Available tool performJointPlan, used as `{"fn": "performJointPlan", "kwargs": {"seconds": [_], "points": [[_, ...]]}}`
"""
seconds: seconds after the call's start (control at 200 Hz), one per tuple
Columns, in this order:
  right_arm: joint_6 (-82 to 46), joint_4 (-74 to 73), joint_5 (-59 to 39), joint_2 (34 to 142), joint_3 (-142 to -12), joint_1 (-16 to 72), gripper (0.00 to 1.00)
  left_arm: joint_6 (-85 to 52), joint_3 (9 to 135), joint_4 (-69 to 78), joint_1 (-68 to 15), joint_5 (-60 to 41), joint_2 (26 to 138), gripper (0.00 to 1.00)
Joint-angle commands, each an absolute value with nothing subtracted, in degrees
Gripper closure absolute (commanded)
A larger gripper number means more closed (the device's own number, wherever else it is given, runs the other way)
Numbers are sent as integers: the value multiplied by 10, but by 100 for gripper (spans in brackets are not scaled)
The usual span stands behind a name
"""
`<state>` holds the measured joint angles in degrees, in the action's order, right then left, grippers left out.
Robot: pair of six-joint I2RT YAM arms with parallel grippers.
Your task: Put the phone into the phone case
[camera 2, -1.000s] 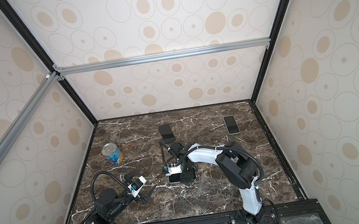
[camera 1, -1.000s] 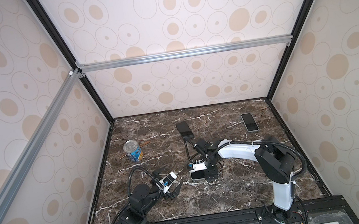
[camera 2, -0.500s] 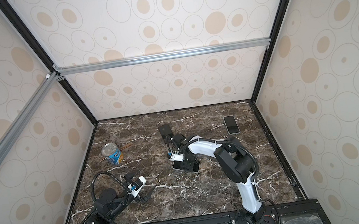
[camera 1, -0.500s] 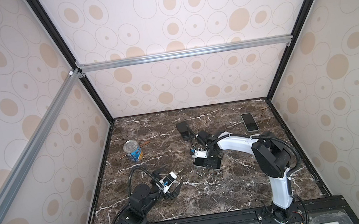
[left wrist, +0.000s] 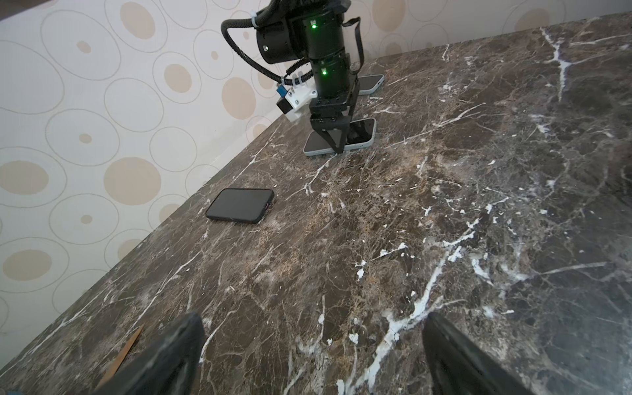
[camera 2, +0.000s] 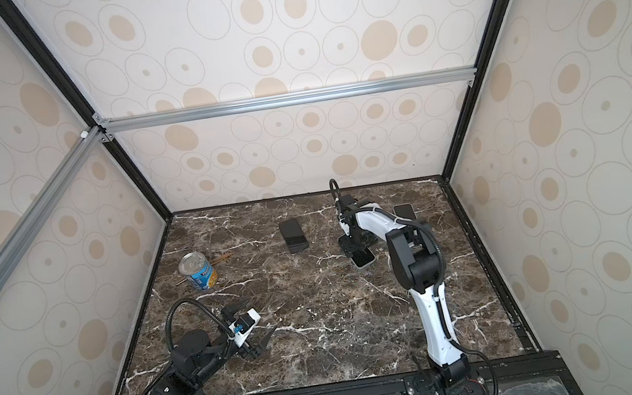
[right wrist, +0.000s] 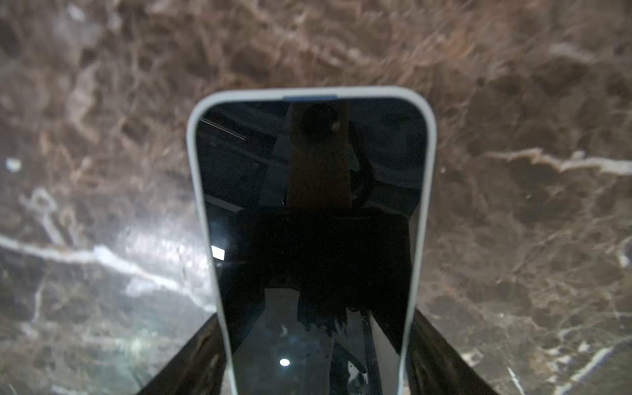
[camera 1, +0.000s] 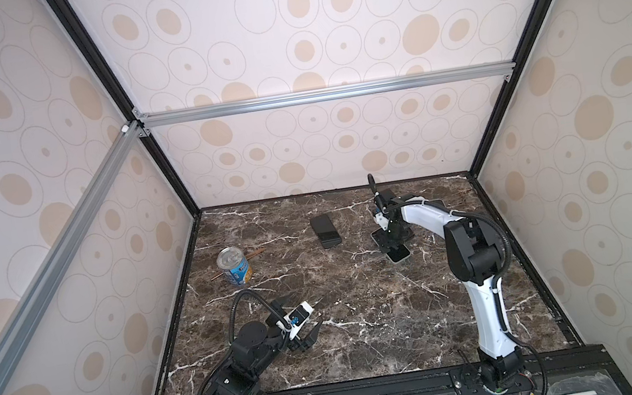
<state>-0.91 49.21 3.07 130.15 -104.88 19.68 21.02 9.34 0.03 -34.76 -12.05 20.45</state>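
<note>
A phone (camera 1: 399, 254) (right wrist: 307, 171) with a dark screen and a pale blue rim lies flat on the marble table, right of the middle. My right gripper (camera 1: 391, 244) (camera 2: 357, 249) (left wrist: 337, 145) points straight down over it and is shut on the phone, one finger against each long side (right wrist: 316, 342). A matte black phone case (camera 1: 325, 231) (camera 2: 293, 235) (left wrist: 239, 206) lies flat to the left of it, apart from both grippers. My left gripper (camera 1: 304, 332) (camera 2: 257, 341) (left wrist: 314, 321) hovers open and empty near the front left.
A tin can (camera 1: 235, 266) (camera 2: 199, 271) stands at the left with a thin wooden stick (camera 1: 257, 252) behind it. A second pale-rimmed phone-like slab (camera 2: 404, 211) (left wrist: 371, 83) lies at the back right behind the right arm. Patterned walls enclose the table.
My right gripper has moved to the right and toward the back wall, the phone moving with it, and its jaws have narrowed onto it. The left arm and the black case have stayed put.
</note>
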Motion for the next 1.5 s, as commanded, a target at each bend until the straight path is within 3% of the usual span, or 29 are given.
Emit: {"fn": "performJointPlan", "kwargs": {"seconds": [0.0, 0.42, 0.575, 0.605, 0.78, 1.1, 1.315, 1.496], "points": [[-85, 554, 36, 1353, -1116, 199, 28, 203, 105, 10, -347, -118, 202, 1], [-154, 556, 2, 1446, -1271, 199, 20, 200, 104, 5, -347, -113, 187, 1], [-156, 554, -4, 1442, -1284, 199, 9, 200, 106, 3, -347, -106, 186, 1], [-157, 552, -6, 1438, -1283, 199, 0, 199, 107, 2, -347, -104, 186, 1], [-154, 551, -8, 1399, -1278, 199, 0, 200, 113, 0, -347, -81, 195, 1], [-126, 512, 45, 1222, -1176, 198, 0, 112, 200, 47, -346, 8, 309, 1], [-113, 397, 97, 1024, -951, 182, 0, 36, 245, 182, -343, 111, 426, 1], [-114, 344, 115, 874, -773, 120, 0, 1, 243, 339, -302, 194, 507, 1]]}}
